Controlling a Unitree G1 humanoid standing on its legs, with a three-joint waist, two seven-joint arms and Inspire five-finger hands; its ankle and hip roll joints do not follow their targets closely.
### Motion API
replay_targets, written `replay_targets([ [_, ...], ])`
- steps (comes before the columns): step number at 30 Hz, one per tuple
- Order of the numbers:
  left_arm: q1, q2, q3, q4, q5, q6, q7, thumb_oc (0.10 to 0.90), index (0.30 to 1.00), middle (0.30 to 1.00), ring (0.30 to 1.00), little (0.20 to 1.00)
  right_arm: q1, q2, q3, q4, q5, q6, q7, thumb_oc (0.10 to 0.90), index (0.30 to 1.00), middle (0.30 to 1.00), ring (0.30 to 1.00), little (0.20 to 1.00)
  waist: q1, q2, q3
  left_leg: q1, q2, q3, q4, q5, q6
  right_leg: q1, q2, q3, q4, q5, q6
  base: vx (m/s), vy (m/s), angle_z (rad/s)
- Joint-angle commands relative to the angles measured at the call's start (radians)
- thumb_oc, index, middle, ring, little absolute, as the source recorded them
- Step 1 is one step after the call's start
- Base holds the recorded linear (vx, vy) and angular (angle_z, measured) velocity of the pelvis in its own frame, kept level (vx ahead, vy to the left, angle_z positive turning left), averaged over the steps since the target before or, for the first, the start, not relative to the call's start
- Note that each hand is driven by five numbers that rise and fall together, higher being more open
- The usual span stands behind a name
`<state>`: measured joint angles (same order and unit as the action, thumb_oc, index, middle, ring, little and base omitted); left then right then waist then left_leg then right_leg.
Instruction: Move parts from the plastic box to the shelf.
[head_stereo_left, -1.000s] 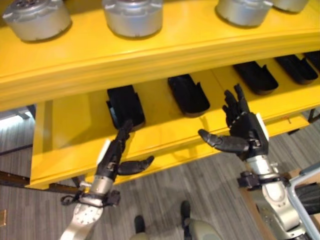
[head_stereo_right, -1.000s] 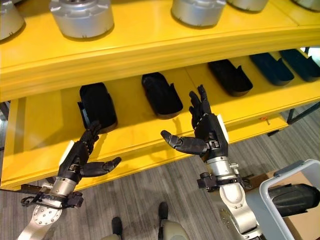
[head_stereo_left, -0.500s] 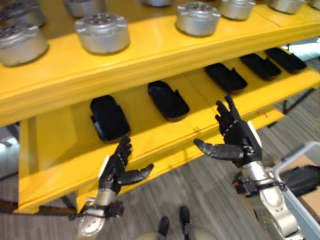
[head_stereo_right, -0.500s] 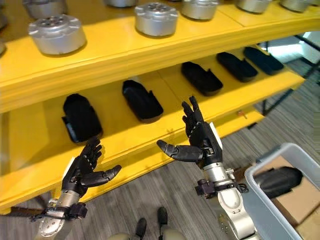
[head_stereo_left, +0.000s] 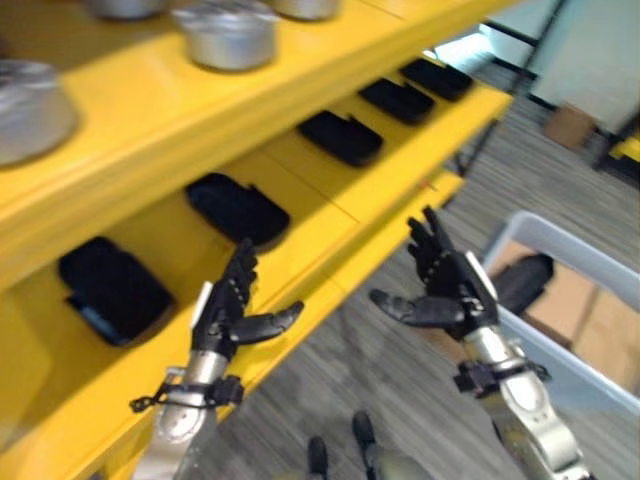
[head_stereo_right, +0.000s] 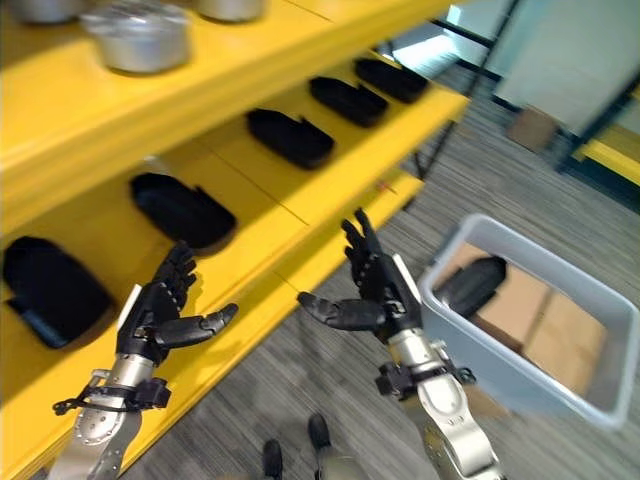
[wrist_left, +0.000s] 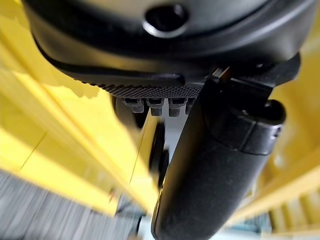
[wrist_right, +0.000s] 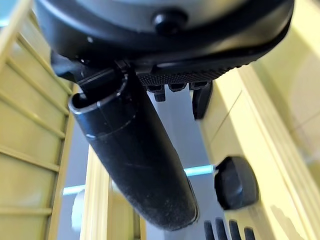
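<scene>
A grey plastic box (head_stereo_right: 560, 390) stands on the floor at the right, with a black part (head_stereo_right: 472, 285) lying inside it on brown cardboard. Several black parts (head_stereo_left: 238, 208) lie in a row on the lower board of the yellow shelf (head_stereo_left: 330, 265). My left hand (head_stereo_left: 232, 305) hangs open and empty in front of the shelf's front edge. My right hand (head_stereo_right: 375, 295) is open and empty too, raised over the floor between the shelf and the box. The thumbs stand out straight in the left wrist view (wrist_left: 220, 165) and the right wrist view (wrist_right: 130, 155).
Silver round metal parts (head_stereo_left: 230, 38) sit on the shelf's upper board. Grey striped carpet (head_stereo_left: 400, 380) lies below the hands. A small brown box (head_stereo_left: 565, 125) and dark frame legs (head_stereo_left: 478, 145) stand on the floor at the far right.
The camera has swung to the right: the shelf slid left and the whole grey box came into sight. Both hands stay open and empty, moving right along with the turn.
</scene>
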<state>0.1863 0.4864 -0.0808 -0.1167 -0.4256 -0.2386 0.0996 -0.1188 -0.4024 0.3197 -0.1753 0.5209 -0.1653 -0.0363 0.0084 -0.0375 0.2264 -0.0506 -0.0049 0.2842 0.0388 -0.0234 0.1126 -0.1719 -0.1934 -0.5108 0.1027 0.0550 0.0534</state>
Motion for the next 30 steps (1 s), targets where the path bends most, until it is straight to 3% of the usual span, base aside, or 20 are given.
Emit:
replay_targets([
  [1,-0.013,0.042,0.051,-0.12,0.018,-0.102,0.01,0.9,1.0,1.0,1.0,1.0,-0.044,-0.003,-0.043,-0.112,-0.044,-0.095,-0.01,0.9,1.0,1.0,1.0,1.0,0.055,0.015,-0.046,0.075,0.045,-0.095,-0.024,-0.055,-0.078,0.059,-0.116,0.13,0.004,0.043,0.1,0.03,-0.161,-0.96],
  [2,-0.014,0.041,0.052,-0.12,0.023,-0.1,0.01,0.9,1.0,1.0,1.0,1.0,-0.035,0.0,-0.053,-0.117,-0.047,-0.093,-0.012,0.9,1.0,1.0,1.0,1.0,0.048,0.003,-0.044,0.068,0.034,-0.087,-0.029,-0.039,-0.074,0.052,-0.153,0.154,-0.019,0.106,0.11,-0.01,-0.154,-1.13],
  [4,-0.013,0.04,0.058,-0.116,0.027,-0.097,0.009,0.9,1.0,1.0,1.0,1.0,-0.015,0.004,-0.067,-0.133,-0.053,-0.09,-0.012,0.9,1.0,1.0,1.0,1.0,0.037,-0.005,-0.051,0.072,0.027,-0.085,-0.036,-0.044,-0.079,0.062,-0.184,0.196,-0.056,0.153,0.132,0.03,-0.19,-0.79],
  [6,-0.01,0.037,0.067,-0.113,0.04,-0.094,0.01,0.9,1.0,1.0,1.0,1.0,0.0,0.005,-0.078,-0.142,-0.047,-0.09,-0.009,0.9,1.0,1.0,1.0,1.0,0.033,-0.02,-0.068,0.081,0.032,-0.07,-0.043,-0.049,-0.089,0.075,-0.194,0.174,-0.088,0.164,0.143,0.14,-0.209,0.23],
  [8,-0.011,0.025,0.071,-0.104,0.05,-0.095,0.007,0.9,1.0,1.0,1.0,1.0,0.01,0.006,-0.082,-0.135,-0.05,-0.089,-0.005,0.9,1.0,1.0,1.0,1.0,0.035,-0.034,-0.091,0.11,0.042,-0.061,-0.055,-0.069,-0.109,0.098,-0.187,0.148,-0.119,0.174,0.178,0.2,-0.262,0.06],
  [10,-0.015,0.011,0.072,-0.097,0.041,-0.094,0.005,0.9,1.0,1.0,1.0,1.0,0.021,-0.003,-0.09,-0.139,-0.043,-0.089,-0.003,0.9,1.0,1.0,1.0,1.0,0.025,-0.036,-0.099,0.113,0.084,-0.044,-0.057,-0.042,-0.134,0.1,-0.151,0.142,-0.128,0.144,0.155,0.1,-0.367,0.04],
  [14,-0.02,-0.014,0.076,-0.092,0.01,-0.095,-0.004,0.9,1.0,1.0,1.0,1.0,0.026,-0.026,-0.103,-0.146,-0.028,-0.102,-0.002,0.9,1.0,1.0,1.0,1.0,-0.012,-0.014,-0.107,0.133,0.18,-0.034,-0.065,0.0,-0.18,0.102,-0.06,0.163,-0.124,0.073,0.106,0.14,-0.334,-0.21],
  [17,-0.033,-0.025,0.073,-0.078,0.005,-0.095,-0.008,0.9,1.0,1.0,1.0,1.0,0.03,-0.04,-0.109,-0.15,-0.018,-0.112,-0.006,0.9,1.0,1.0,1.0,1.0,-0.032,0.001,-0.105,0.116,0.257,-0.026,-0.006,0.084,-0.22,0.11,0.024,0.188,-0.132,0.025,0.064,0.13,-0.354,-0.32],
  [20,-0.041,-0.039,0.065,-0.068,-0.003,-0.096,-0.01,0.9,1.0,1.0,1.0,1.0,0.033,-0.059,-0.116,-0.151,-0.018,-0.122,-0.009,0.9,1.0,1.0,1.0,1.0,-0.035,-0.003,-0.087,0.06,0.308,-0.055,0.171,0.175,-0.228,0.144,0.085,0.204,-0.146,-0.011,0.011,0.14,-0.354,-0.62],
  [21,-0.029,-0.04,0.062,-0.072,0.001,-0.095,-0.017,0.9,1.0,1.0,1.0,1.0,0.046,-0.067,-0.125,-0.158,-0.011,-0.125,-0.005,0.9,1.0,1.0,1.0,1.0,-0.031,-0.015,-0.071,0.015,0.309,-0.1,0.305,0.193,-0.209,0.172,0.11,0.218,-0.154,-0.03,-0.021,0.14,-0.294,-0.33],
  [22,-0.029,-0.04,0.062,-0.072,0.001,-0.095,-0.017,0.9,1.0,1.0,1.0,1.0,0.047,-0.067,-0.126,-0.159,-0.011,-0.125,-0.004,0.9,1.0,1.0,1.0,1.0,-0.033,-0.013,-0.071,0.008,0.312,-0.105,0.314,0.189,-0.21,0.172,0.113,0.215,-0.154,-0.031,-0.021,0.14,-0.262,-0.23],
  [23,-0.018,-0.04,0.06,-0.075,0.005,-0.091,-0.021,0.9,1.0,1.0,1.0,1.0,0.058,-0.076,-0.135,-0.167,-0.008,-0.126,0.003,0.9,1.0,1.0,1.0,1.0,-0.032,-0.019,-0.064,-0.013,0.301,-0.119,0.371,0.187,-0.201,0.187,0.123,0.224,-0.162,-0.041,-0.034,0.11,-0.13,-0.23],
  [24,-0.014,-0.043,0.052,-0.074,0.006,-0.088,-0.02,0.9,1.0,1.0,1.0,1.0,0.08,-0.079,-0.144,-0.166,-0.01,-0.124,0.004,0.9,1.0,1.0,1.0,1.0,-0.018,-0.032,-0.049,-0.074,0.225,-0.177,0.389,0.154,-0.183,0.199,0.123,0.24,-0.165,-0.056,-0.037,0.11,-0.124,-0.27],
  [25,-0.014,-0.043,0.051,-0.074,0.006,-0.088,-0.02,0.9,1.0,1.0,1.0,1.0,0.081,-0.079,-0.144,-0.167,-0.01,-0.124,0.004,0.9,1.0,1.0,1.0,1.0,-0.019,-0.032,-0.05,-0.077,0.224,-0.178,0.391,0.153,-0.181,0.198,0.122,0.239,-0.165,-0.057,-0.036,0.14,-0.059,-0.32],
  [26,-0.005,-0.046,0.047,-0.075,0.009,-0.085,-0.024,0.9,1.0,1.0,1.0,1.0,0.085,-0.079,-0.146,-0.161,-0.003,-0.126,0.012,0.9,1.0,1.0,1.0,1.0,0.006,-0.047,-0.037,-0.166,0.106,-0.272,0.338,0.076,-0.153,0.209,0.117,0.271,-0.169,-0.054,-0.025,0.07,0.0,-0.31],
  [28,0.005,-0.043,0.047,-0.078,0.006,-0.086,-0.03,0.9,1.0,1.0,1.0,1.0,0.092,-0.08,-0.15,-0.164,0.0,-0.127,0.017,0.9,1.0,1.0,1.0,1.0,0.006,-0.053,-0.039,-0.177,0.098,-0.282,0.284,0.077,-0.15,0.207,0.116,0.275,-0.17,-0.054,-0.018,0.17,0.011,-0.44],
  [29,0.012,-0.036,0.043,-0.078,0.008,-0.087,-0.033,0.9,1.0,1.0,1.0,1.0,0.109,-0.088,-0.159,-0.164,-0.003,-0.127,0.028,0.9,1.0,1.0,1.0,1.0,0.018,-0.045,-0.037,-0.211,0.076,-0.301,0.135,0.119,-0.156,0.225,0.124,0.279,-0.173,-0.06,-0.01,0.29,0.062,-0.36],
  [30,0.013,-0.035,0.037,-0.077,0.011,-0.086,-0.035,0.9,1.0,1.0,1.0,1.0,0.113,-0.087,-0.158,-0.16,-0.007,-0.126,0.03,0.9,1.0,1.0,1.0,1.0,0.025,-0.036,-0.034,-0.226,0.065,-0.317,0.08,0.157,-0.164,0.233,0.137,0.282,-0.174,-0.064,-0.01,0.22,0.067,-0.26],
])
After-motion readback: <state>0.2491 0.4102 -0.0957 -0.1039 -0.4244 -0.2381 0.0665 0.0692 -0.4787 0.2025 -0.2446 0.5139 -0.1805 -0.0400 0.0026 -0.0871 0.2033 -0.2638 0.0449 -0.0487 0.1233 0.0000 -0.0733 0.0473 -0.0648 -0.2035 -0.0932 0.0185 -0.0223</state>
